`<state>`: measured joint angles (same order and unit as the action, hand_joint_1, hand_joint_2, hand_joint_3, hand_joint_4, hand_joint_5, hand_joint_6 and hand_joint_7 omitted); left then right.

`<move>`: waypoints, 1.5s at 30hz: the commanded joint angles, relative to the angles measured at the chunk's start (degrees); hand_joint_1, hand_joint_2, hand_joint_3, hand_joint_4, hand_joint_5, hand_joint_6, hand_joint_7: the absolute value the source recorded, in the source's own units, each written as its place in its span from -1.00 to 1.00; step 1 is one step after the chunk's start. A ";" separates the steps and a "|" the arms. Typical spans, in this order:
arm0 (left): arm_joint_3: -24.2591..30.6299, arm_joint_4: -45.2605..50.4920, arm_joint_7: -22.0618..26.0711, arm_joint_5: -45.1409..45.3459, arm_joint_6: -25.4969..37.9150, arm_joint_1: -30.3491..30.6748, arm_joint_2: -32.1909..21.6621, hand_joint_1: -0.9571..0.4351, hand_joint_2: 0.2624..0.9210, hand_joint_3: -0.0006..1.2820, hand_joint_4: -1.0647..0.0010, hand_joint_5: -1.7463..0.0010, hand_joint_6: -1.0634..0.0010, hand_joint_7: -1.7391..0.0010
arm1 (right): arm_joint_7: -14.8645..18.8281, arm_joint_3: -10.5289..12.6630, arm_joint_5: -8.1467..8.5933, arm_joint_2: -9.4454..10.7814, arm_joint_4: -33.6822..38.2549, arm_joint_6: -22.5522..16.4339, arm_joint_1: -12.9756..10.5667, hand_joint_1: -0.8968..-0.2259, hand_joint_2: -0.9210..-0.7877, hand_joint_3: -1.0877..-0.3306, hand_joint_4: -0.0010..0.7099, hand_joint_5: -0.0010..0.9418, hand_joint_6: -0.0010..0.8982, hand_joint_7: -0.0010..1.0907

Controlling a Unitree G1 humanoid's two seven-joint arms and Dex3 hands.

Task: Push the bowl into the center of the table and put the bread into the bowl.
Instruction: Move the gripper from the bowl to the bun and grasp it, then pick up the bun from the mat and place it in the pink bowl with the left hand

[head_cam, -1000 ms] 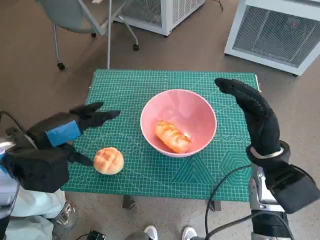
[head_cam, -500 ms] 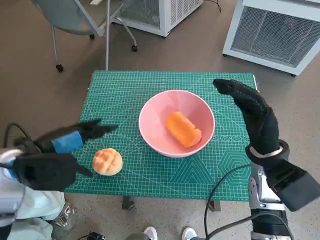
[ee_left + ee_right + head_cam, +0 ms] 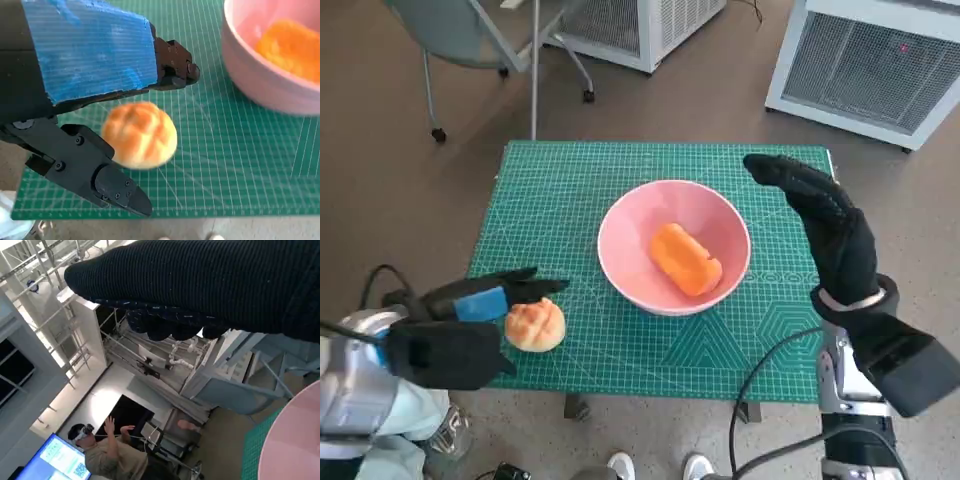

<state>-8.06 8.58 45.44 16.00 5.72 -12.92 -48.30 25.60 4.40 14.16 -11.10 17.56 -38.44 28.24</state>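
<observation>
- Bowl point(image 3: 674, 245): pink, near the middle of the green surface point(image 3: 570, 180), between the two hands and touching neither.
- Right hand point(image 3: 825, 228): gloved, fingers straight and together, holding nothing, raised just beside the bowl's right rim.
- Left hand point(image 3: 470, 310): fingers spread wide around the bun point(image 3: 535, 324) at the surface's front left, not closed on it.
- Bread point(image 3: 686, 258): orange loaf lying inside the bowl.

Pink bowl point(image 3: 674, 246) holding an orange bread point(image 3: 686, 259), round bun point(image 3: 535, 325) beside left hand point(image 3: 470, 325), right hand point(image 3: 825, 232) raised
</observation>
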 commanded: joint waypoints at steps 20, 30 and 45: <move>-6.27 -10.44 -10.20 11.47 -6.68 -3.41 4.34 0.27 0.95 -0.93 -0.47 0.13 -0.20 -0.33 | 0.50 0.79 0.44 -0.38 0.56 0.47 -0.64 -0.29 -1.00 -0.25 -0.86 -1.00 -1.00 -0.39; -5.87 -12.19 -13.73 13.29 -8.86 -3.54 4.41 0.38 0.99 -0.96 -0.45 -0.17 -0.20 -0.38 | -0.21 1.01 -0.36 -0.25 0.54 0.47 -0.67 -0.29 -1.00 -0.24 -0.86 -1.00 -1.00 -0.39; -4.64 -14.80 -16.04 12.29 -11.79 -4.87 4.40 0.38 0.99 -0.91 -0.40 -0.24 -0.14 -0.40 | 0.01 0.96 -0.31 -0.14 0.32 0.87 -0.64 -0.29 -1.00 -0.24 -0.85 -1.00 -1.00 -0.38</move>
<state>-13.51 -5.51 29.99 28.85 -5.22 -16.90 -44.25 25.70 5.39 14.01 -11.13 17.83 -38.47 28.29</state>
